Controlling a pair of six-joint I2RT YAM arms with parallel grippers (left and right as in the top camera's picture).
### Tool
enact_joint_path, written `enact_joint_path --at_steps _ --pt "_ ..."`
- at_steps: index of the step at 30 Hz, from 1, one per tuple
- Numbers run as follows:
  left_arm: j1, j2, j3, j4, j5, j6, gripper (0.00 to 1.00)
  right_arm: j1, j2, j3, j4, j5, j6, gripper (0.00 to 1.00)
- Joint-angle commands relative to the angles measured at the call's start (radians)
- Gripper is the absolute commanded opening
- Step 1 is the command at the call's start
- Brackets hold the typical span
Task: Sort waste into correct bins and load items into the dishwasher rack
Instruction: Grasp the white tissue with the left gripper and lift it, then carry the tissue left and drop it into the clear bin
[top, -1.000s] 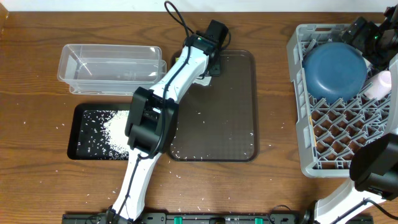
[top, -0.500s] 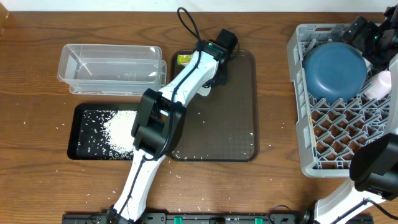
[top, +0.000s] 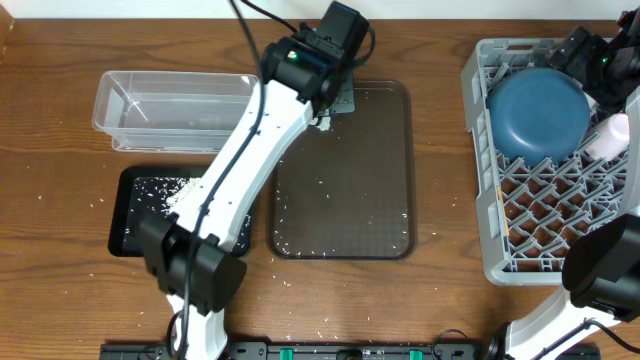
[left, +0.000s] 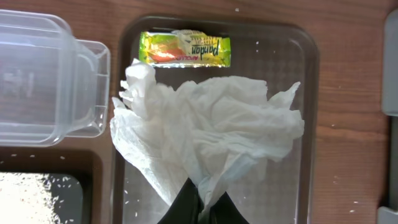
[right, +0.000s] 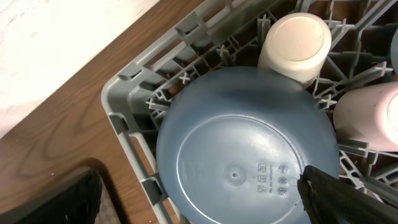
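The crumpled white tissue (left: 205, 137) hangs over the brown tray, pinched at its lower edge by my left gripper (left: 199, 202), which is shut on it. A yellow-green snack wrapper (left: 185, 50) lies flat at the tray's far end; the arm hides it in the overhead view. The clear tub (top: 170, 105) and the black tray (top: 135, 235) holding rice (top: 185, 210) sit to the left. My right gripper (right: 196, 180) is open over the upturned dark-blue bowl (top: 538, 110) in the grey rack (top: 490, 230). A white cup (right: 298, 43) and a pink cup (right: 370, 118) stand beside the bowl.
The brown serving tray (top: 350, 210) lies mid-table with stray rice grains on it. More grains dot the wooden table around the black tray and along the front edge. My left arm (top: 240, 150) stretches diagonally over the black tray and the tub's right end.
My left gripper shut on the tissue and lifted it off the brown tray, the arm swinging higher and to the left. The right arm has not moved.
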Motion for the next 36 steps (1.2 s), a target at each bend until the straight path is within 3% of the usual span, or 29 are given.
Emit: enact_joint_path --at_steps 1,3,5,13,21,22,24,25,30,36 --pt "0.006 0.002 0.006 -0.006 -0.101 -0.015 0.06 -0.004 -0.019 0.016 -0.002 0.006 0.009 0.99" --pt "0.020 0.002 0.006 -0.008 -0.259 -0.059 0.06 -0.004 -0.019 0.016 -0.002 0.006 0.009 0.99" --pt "0.052 0.002 0.006 -0.007 -0.324 -0.086 0.07 -0.004 -0.019 0.016 -0.002 0.006 0.009 0.99" --pt "0.297 0.003 0.006 -0.003 -0.312 -0.203 0.08 -0.004 -0.019 0.016 -0.002 0.006 0.009 0.99" --pt "0.494 0.029 0.006 0.037 -0.135 -0.245 0.14 -0.004 -0.019 0.016 -0.002 0.006 0.009 0.99" --pt "0.507 0.037 0.006 0.045 -0.112 -0.245 0.24 -0.004 -0.019 0.016 -0.002 0.006 0.009 0.99" --pt "0.526 0.051 0.006 0.048 -0.069 -0.245 0.57 -0.004 -0.019 0.016 -0.002 0.006 0.009 0.99" --pt "0.533 0.056 0.006 0.045 -0.049 -0.245 0.67 -0.004 -0.019 0.016 -0.002 0.006 0.009 0.99" --pt "0.533 0.055 0.006 0.047 -0.013 -0.237 0.73 -0.004 -0.019 0.016 -0.002 0.006 0.009 0.99" --pt "0.480 0.055 0.006 0.089 0.287 0.008 0.74 -0.004 -0.019 0.016 -0.002 0.006 0.009 0.99"
